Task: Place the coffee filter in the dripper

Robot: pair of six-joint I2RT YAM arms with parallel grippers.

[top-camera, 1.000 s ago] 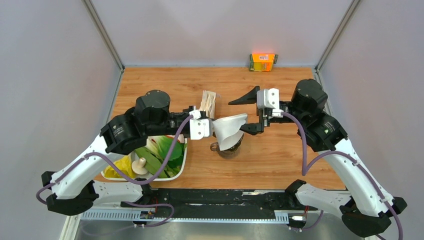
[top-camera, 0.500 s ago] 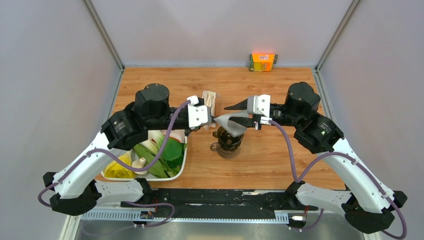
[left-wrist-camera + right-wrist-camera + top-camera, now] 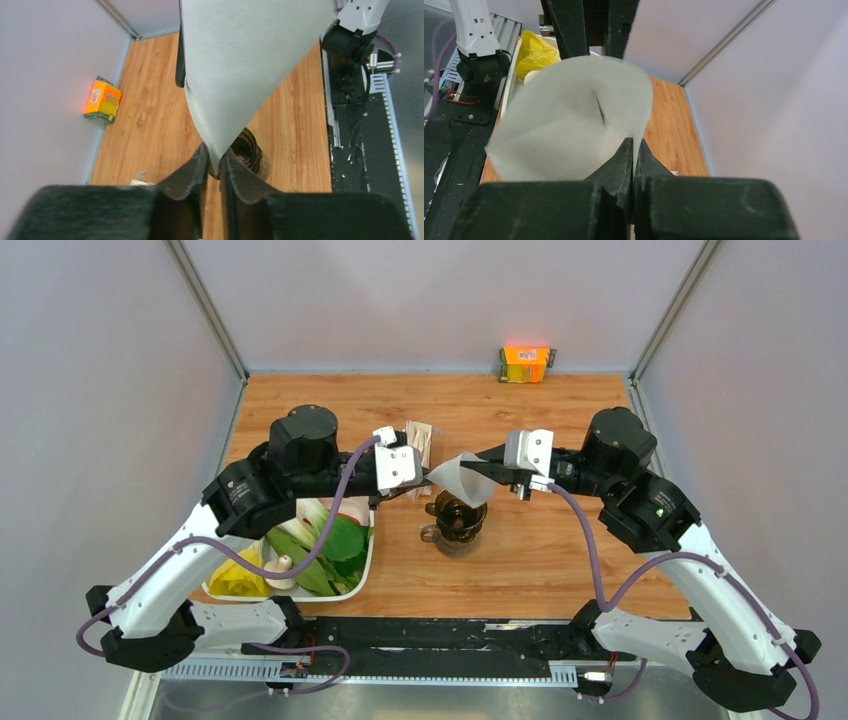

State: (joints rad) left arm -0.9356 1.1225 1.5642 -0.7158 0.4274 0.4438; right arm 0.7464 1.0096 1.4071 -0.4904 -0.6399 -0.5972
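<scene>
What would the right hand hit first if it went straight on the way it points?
Beyond the filter it pinches, the right hand points at the left hand, close ahead at the filter's far edge; likely that first, though their heights are hard to compare.

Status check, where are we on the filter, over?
Right fingers shut on coffee filter rim. Left fingers astride its edge, grip unclear. Filter above dripper, not in. Nothing blocking.

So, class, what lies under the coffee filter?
The dark dripper stands on the table under the coffee filter. The filter covers part of its rim; whether they touch cannot be told.
</scene>
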